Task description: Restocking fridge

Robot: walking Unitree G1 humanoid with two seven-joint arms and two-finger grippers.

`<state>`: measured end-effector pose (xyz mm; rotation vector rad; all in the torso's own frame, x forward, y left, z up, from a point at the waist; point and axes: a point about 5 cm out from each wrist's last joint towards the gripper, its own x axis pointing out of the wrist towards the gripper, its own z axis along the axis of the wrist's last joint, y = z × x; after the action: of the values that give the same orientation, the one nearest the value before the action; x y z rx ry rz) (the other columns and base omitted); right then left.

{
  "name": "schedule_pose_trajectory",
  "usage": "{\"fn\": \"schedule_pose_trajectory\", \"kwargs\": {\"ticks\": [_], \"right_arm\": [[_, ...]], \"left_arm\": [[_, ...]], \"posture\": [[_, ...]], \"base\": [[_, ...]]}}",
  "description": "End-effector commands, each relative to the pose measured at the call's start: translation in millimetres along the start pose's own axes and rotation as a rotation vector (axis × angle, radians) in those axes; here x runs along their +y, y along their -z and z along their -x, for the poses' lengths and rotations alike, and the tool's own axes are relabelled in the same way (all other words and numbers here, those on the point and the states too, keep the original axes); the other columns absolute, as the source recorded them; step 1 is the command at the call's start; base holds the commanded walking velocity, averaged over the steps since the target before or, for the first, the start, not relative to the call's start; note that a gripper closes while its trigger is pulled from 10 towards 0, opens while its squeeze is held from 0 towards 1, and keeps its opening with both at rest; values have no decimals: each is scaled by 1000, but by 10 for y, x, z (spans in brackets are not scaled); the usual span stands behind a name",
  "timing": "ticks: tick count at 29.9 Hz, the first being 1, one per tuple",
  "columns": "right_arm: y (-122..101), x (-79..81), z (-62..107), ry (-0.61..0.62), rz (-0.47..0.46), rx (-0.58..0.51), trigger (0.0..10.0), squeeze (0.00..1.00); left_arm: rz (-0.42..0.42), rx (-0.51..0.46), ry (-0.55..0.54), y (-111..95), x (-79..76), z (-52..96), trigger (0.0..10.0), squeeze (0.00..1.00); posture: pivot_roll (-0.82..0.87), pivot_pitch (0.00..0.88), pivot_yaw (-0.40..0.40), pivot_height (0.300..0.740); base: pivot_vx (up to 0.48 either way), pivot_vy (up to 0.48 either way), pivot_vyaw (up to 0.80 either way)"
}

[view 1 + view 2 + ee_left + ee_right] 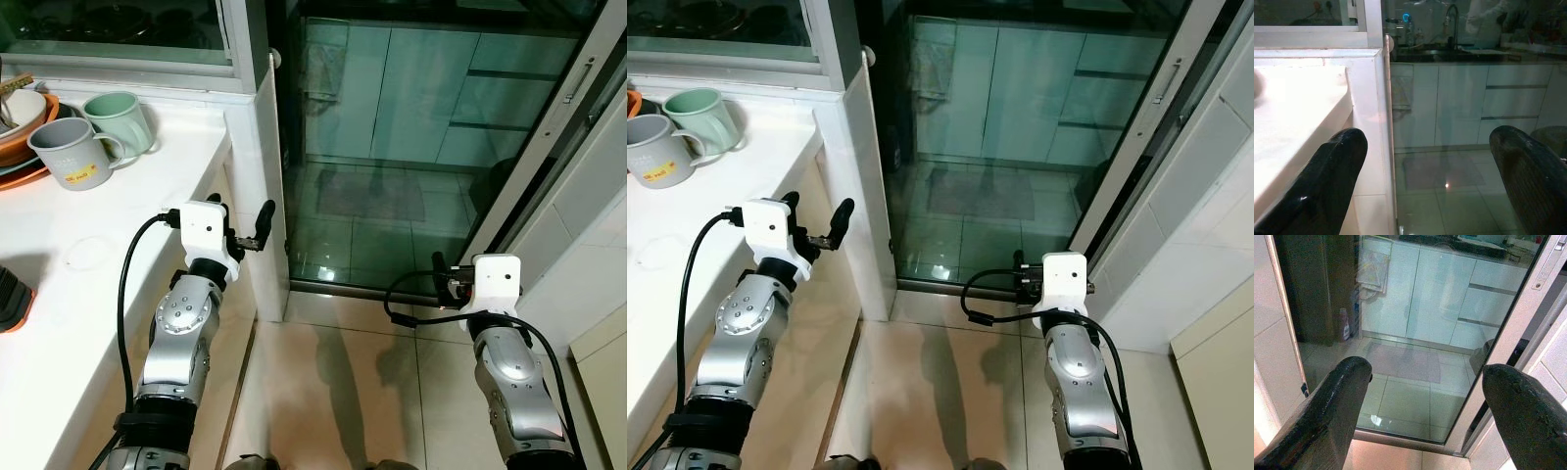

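Left hand (253,230) unclenched beside white counter (127,225), right hand (1425,396) unclenched, grey mug (71,152), green mug (120,119).

A white countertop (147,186) carries a grey mug (71,154) beside a pale green mug (120,120), with stacked bowls (22,122) at its far left edge.

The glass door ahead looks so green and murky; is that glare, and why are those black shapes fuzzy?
Eye views: the glass door tints the kitchen green and mirrors light on the floor tiles. Wrist views: the black fingers sit close to the lens, blurred and open, while the cabinets behind stay sharper.
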<state>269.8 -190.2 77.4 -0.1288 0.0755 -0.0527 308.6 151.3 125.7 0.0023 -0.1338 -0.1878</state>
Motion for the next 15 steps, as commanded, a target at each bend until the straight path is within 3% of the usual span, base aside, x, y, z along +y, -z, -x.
{"fn": "schedule_pose_trajectory", "kwargs": {"ticks": [1, 2, 4, 7, 8, 10, 12, 13, 14, 15], "right_arm": [[83, 459, -300, -190, -200, 168, 10000, 0], [54, 480, -321, -202, -203, 164, 10000, 0], [111, 374, -249, -127, -146, 135, 10000, 0], [123, 324, -239, -92, -129, 121, 10000, 0], [109, 333, -248, -100, -130, 118, 10000, 408], [93, 337, -252, -109, -131, 113, 10000, 0], [83, 338, -253, -115, -131, 108, 10000, 0], [65, 316, -259, -102, -137, 93, 10000, 1000], [53, 300, -267, -92, -142, 83, 10000, 1000], [34, 253, -263, -68, -124, 66, 10000, 1000]], "left_arm": [[233, 427, -156, 629, 183, 200, 10000, 0], [203, 423, -170, 616, 200, 201, 10000, 0], [131, 365, -93, 514, 100, 132, 10000, 0], [138, 353, -43, 479, 23, 96, 10000, 0], [126, 363, -20, 489, -3, 94, 10000, 0], [157, 359, -28, 490, -1, 88, 10000, 0], [179, 359, -43, 494, 11, 83, 10000, 0], [191, 344, -56, 473, 21, 77, 10000, 110], [199, 334, -64, 456, 27, 72, 10000, 110], [209, 303, -96, 409, 70, 89, 10000, 1000]], "posture": [[-58, 0, 18, 740], [-59, 0, 5, 740], [-123, 0, 11, 740], [-122, 0, 17, 740], [-127, 0, 17, 740], [-128, 0, 17, 740], [-131, 0, 19, 740], [-130, 0, 16, 740], [-130, 0, 16, 740], [-129, 0, 14, 740]], "base": [[0, 0, 0], [0, 0, 0], [0, 0, 0], [0, 0, 0], [0, 0, 0], [0, 0, 0], [0, 0, 0], [0, 0, 0], [0, 0, 0], [0, 0, 0]]}}
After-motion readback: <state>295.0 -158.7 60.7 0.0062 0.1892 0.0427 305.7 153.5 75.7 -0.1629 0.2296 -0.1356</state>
